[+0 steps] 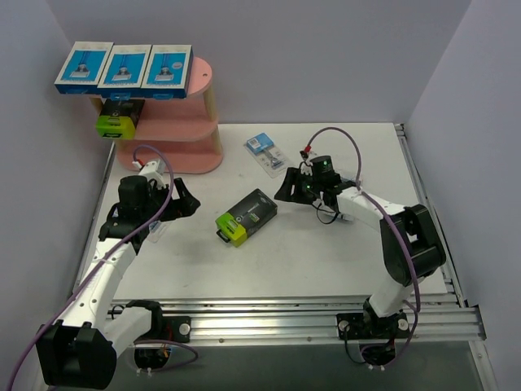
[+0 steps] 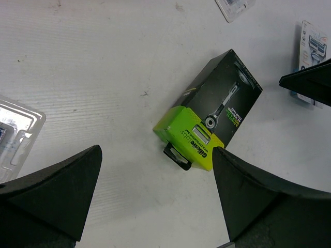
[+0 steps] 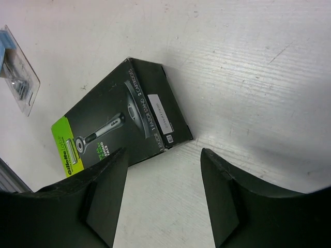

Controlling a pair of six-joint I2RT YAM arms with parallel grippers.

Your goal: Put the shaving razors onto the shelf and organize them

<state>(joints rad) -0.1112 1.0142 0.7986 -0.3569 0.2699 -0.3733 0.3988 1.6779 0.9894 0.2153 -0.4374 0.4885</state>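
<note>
The pink shelf (image 1: 201, 77) is stood at the far left of the tabletop (image 1: 326, 252). Three blue-and-white razor boxes (image 1: 124, 68) are laid side by side on its top tier. One black razor box (image 1: 120, 118) is set on the middle tier, its lime-green end turned to the near side.

A second black box (image 1: 246, 217) is laid flat and face up at the middle of the tabletop. Its long axis runs from near-left to far-right, and the lime-green end is pointed near-left.

One blister pack (image 1: 265, 152) is seen on the tabletop beyond that box. Another clear pack (image 2: 20, 129) is seen just beside the left gripper (image 1: 183, 199).

The left gripper is held spread wide, with nothing in it, left of the box. The right gripper (image 1: 286, 187) is held partly spread near the box's black end, and nothing is grasped.
</note>
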